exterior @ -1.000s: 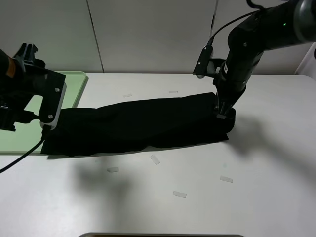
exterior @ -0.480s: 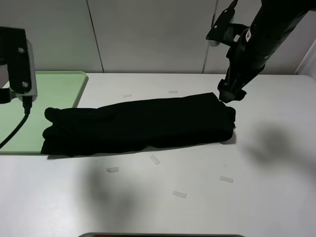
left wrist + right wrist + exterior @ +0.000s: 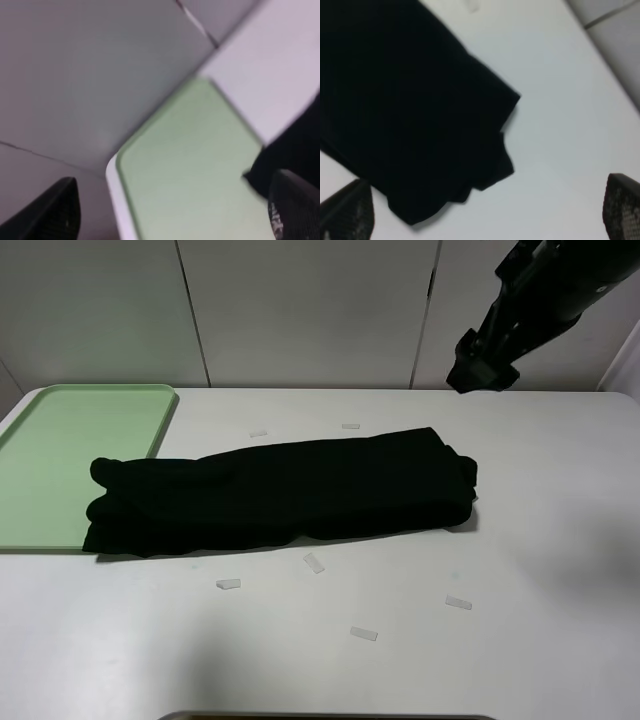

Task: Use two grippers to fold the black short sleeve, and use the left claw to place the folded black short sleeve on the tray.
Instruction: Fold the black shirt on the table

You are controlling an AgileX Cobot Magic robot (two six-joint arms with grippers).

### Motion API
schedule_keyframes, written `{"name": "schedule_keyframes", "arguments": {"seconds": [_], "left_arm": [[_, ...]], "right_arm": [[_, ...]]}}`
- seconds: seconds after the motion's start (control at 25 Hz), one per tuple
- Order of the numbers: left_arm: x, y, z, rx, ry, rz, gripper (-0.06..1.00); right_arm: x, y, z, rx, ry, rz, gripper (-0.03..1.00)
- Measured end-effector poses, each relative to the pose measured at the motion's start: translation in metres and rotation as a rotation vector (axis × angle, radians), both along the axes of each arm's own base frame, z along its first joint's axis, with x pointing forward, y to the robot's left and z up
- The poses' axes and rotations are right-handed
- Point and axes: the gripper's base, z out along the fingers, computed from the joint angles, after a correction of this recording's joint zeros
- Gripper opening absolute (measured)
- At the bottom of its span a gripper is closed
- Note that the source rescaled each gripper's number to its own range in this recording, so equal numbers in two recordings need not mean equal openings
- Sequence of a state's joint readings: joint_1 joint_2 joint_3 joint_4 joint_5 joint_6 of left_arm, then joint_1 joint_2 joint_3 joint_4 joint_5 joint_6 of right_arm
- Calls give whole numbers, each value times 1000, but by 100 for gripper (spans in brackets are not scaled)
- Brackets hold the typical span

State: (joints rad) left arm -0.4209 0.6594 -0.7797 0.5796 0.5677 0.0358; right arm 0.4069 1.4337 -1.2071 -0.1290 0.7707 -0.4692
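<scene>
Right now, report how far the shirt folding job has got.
Done: the black short sleeve lies folded into a long band on the table, one end over a corner of the tray. In hand: nothing; left gripper and right gripper are off the cloth, fingers apart. Left: probably another fold, then the left gripper places it fully on the tray.

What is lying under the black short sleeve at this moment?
The black short sleeve lies mostly on the white table; its left end covers a corner of the green tray. Anything else beneath it is hidden.
</scene>
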Motion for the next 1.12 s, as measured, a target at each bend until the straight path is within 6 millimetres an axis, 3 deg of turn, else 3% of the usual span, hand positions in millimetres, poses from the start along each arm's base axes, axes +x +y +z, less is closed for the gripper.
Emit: {"name": "schedule_keyframes", "arguments": {"seconds": [0.24, 0.48, 0.68, 0.96, 1.12], "left_arm": [[-73, 23, 20, -270, -206, -54, 73], [-122, 36, 13, -406, -243, -125, 81], [-138, 33, -2, -406, -59, -195, 97], [-151, 22, -20, -341, 167, -331, 100], [-142, 16, -42, -345, 279, -320, 100]], "right_arm": [[-32, -14, 45, 62, -144, 0, 100], [-62, -24, 75, 148, -225, -1, 100], [-79, -26, 83, 210, -201, -2, 100], [-88, -28, 80, 215, -120, -11, 100], [-89, -28, 78, 223, -97, -25, 100]]}}
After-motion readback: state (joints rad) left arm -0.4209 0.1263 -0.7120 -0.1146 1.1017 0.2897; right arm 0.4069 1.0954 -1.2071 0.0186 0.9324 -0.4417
